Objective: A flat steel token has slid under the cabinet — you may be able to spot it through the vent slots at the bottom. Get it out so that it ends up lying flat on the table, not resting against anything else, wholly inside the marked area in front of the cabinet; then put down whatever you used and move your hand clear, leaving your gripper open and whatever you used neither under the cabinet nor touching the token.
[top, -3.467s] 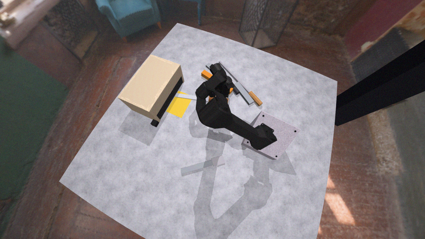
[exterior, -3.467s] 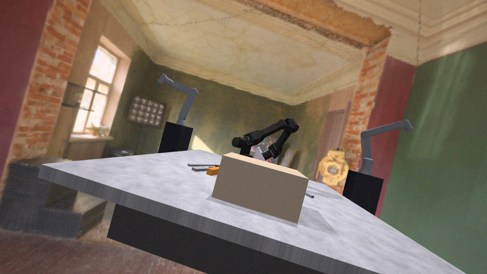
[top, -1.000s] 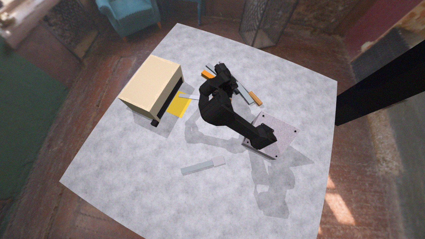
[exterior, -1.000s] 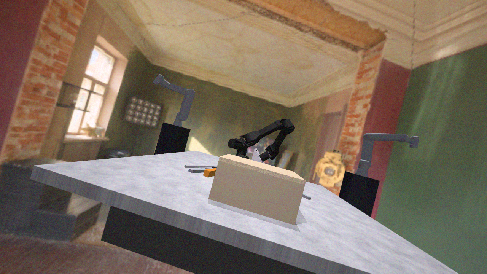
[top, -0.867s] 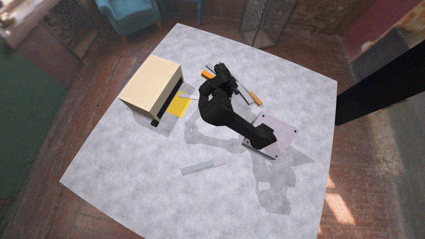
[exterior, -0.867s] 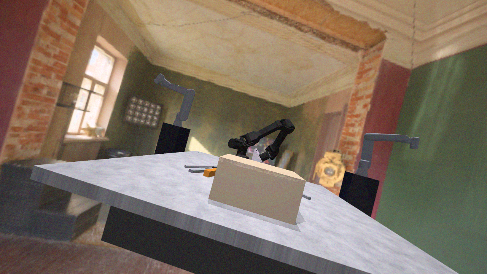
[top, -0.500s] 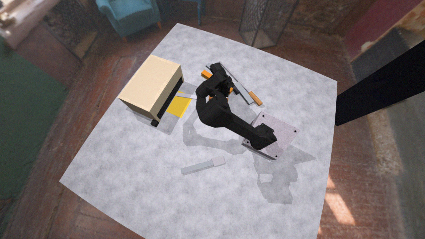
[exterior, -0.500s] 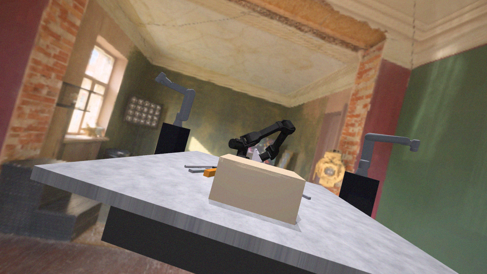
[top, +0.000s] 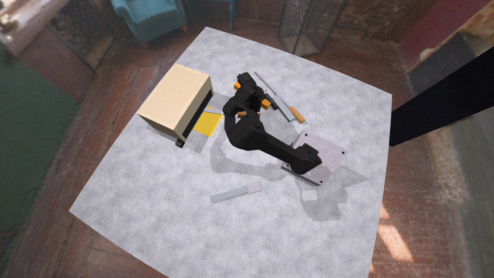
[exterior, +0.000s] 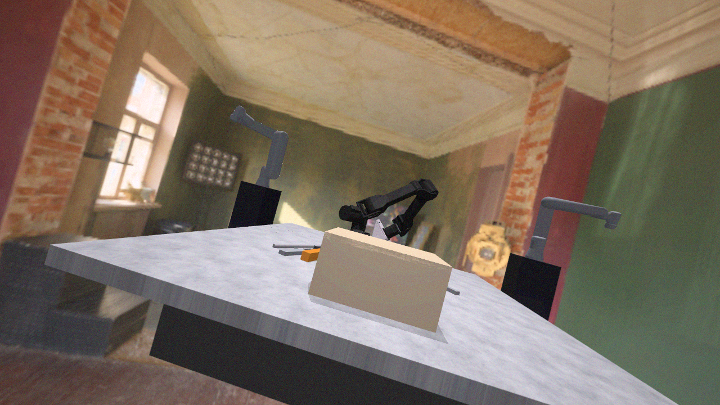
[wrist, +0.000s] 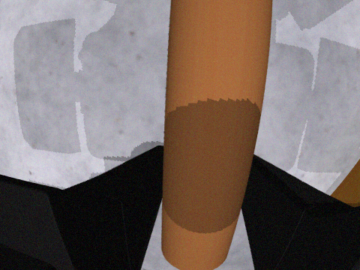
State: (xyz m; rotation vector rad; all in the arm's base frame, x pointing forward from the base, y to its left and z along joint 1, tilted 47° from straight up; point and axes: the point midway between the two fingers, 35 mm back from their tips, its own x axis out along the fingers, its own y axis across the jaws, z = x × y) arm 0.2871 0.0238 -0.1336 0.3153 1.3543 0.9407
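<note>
While the gripper (wrist: pixel 210 235) clenches an orange handle (wrist: pixel 215 105) between its 2 black fingers, the cabinet (top: pixel 172 100) stands left of the arm, yellow marked area (top: pixel 207 124) beside it.

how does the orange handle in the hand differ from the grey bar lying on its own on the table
The orange handle is round and clamped in the hand. The grey bar is flat-sided and lies loose on the table, with nothing touching it. The handle is plain orange, while the bar is grey with a paler end. The handle is close to the cabinet, and the bar lies well away from it. Both are long and straight.
</note>
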